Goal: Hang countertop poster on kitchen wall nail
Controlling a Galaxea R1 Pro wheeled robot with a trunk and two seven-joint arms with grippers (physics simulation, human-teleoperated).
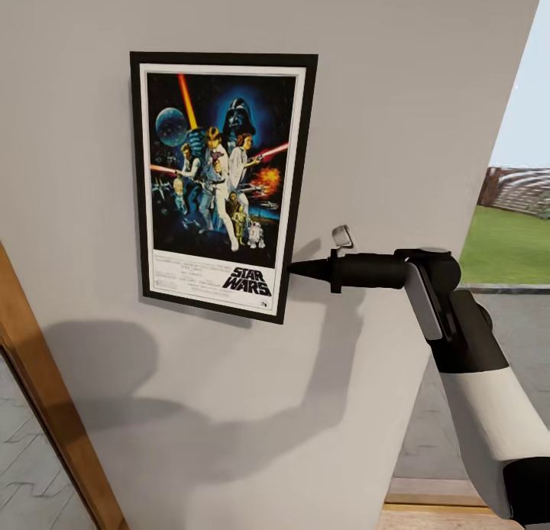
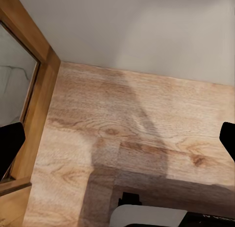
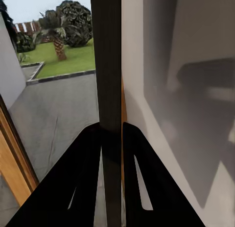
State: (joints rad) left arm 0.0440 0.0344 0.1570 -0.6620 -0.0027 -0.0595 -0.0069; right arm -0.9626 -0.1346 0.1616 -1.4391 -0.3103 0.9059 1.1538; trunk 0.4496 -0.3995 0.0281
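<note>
Poster (image 1: pixel 221 182): upper centre of head view, flat against grey wall (image 1: pixel 397 95), long axis vertical, title lowermost | Right gripper (image 1: pixel 294 269): fingers clenched on poster's lower right edge, reaching from the right | Left gripper (image 2: pixel 117 138): fingers released, over wooden floor (image 2: pixel 137 134) | Nail: hidden

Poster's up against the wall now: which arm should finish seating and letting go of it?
Right. Its pincer is clamped on the poster frame's lower right edge, against the wall. The left pincer is open, pointing down at the wooden floor.
</note>
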